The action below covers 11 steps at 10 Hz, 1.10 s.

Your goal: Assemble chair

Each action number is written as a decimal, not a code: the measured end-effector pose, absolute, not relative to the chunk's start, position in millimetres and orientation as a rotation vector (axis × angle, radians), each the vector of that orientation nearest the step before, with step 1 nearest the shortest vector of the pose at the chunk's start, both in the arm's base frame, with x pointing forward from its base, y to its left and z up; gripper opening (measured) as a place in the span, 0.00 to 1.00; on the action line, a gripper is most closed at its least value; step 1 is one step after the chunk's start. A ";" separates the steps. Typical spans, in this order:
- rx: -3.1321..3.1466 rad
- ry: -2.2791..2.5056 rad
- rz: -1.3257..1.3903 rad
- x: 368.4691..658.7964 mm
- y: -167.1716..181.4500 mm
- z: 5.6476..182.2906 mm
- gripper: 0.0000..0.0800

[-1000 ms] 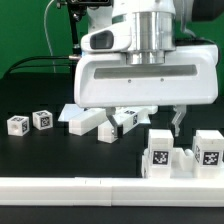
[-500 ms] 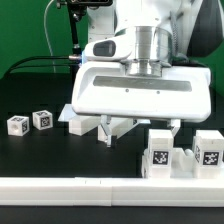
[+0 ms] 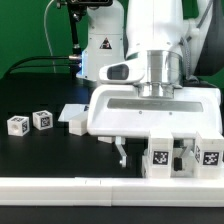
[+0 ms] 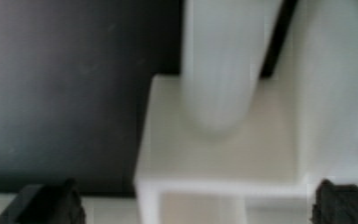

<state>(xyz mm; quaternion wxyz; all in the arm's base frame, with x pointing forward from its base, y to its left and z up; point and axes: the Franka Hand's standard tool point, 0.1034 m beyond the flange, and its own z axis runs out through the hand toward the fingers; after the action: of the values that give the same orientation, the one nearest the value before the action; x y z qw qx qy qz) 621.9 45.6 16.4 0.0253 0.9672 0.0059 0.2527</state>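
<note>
The chair is in loose white parts on the black table. A blocky part with two tagged faces [image 3: 159, 158] stands at the front right of the exterior view. My gripper [image 3: 151, 152] hangs right over it, open, with one dark fingertip [image 3: 122, 152] just off the part's left side. In the wrist view a white block with a rounded post [image 4: 220, 80] fills the space between the two fingertips [image 4: 44, 204], and the jaws stand wide on either side without closing on it. Two small tagged cubes [image 3: 16, 125] sit at the far left. A short white piece [image 3: 77, 126] lies to their right.
A long low white rail [image 3: 100, 190] runs along the table's front edge, just before the blocky part. A flat white piece [image 3: 70, 111] lies behind the short piece. The robot's base [image 3: 100, 45] and cables stand at the back against a green wall.
The hand has moved to the exterior view's right and come lower, from above the middle parts to over the tagged blocky part. It now hides the middle parts. The jaws stayed open.
</note>
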 end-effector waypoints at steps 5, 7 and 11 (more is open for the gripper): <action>2.990 0.017 0.776 621.0 44.1 14.6 0.44; 2.980 0.004 0.773 621.1 35.4 14.7 0.23; 2.977 0.006 0.774 621.3 33.0 15.7 0.04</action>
<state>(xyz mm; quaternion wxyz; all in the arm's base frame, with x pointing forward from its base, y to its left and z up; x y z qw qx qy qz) 621.3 33.0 15.7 0.0329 0.9673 0.0019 0.2514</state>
